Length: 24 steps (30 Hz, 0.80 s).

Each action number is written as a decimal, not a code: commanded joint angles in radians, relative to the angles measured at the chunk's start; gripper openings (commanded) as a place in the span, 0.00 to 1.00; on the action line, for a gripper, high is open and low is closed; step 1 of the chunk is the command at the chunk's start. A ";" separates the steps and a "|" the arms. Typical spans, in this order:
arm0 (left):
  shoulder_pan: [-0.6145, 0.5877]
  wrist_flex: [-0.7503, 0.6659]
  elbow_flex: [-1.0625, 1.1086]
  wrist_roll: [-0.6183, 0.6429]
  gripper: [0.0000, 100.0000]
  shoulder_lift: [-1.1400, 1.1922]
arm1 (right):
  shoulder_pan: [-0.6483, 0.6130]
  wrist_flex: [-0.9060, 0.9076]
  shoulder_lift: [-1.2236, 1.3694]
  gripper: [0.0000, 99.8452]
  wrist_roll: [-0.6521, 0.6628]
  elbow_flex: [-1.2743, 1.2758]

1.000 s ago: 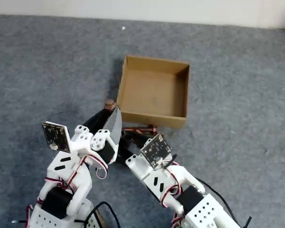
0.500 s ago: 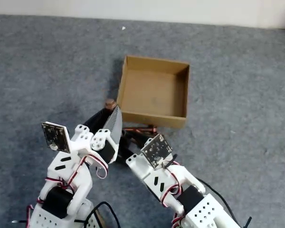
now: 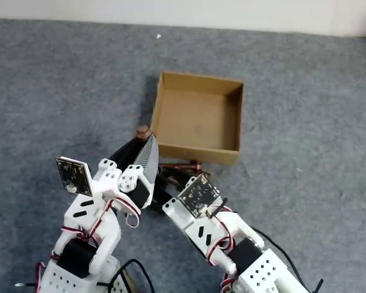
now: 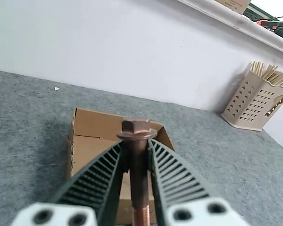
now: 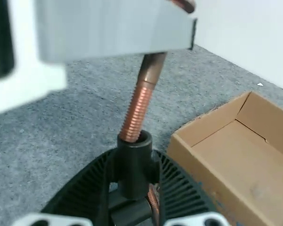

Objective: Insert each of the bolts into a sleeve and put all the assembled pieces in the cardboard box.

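The left hand, clenched on the bolt, had edged slightly (barely a nudge) towards the cardboard box. The bolt's tip sat in the sleeve, which the right hand grasped, so insertion looked just begun.

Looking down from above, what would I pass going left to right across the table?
Left wrist camera → bolt → box
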 commanded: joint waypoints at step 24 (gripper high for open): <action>0.042 0.005 -0.010 -0.011 0.00 -0.010 | 0.005 0.156 -0.232 0.00 0.008 -0.084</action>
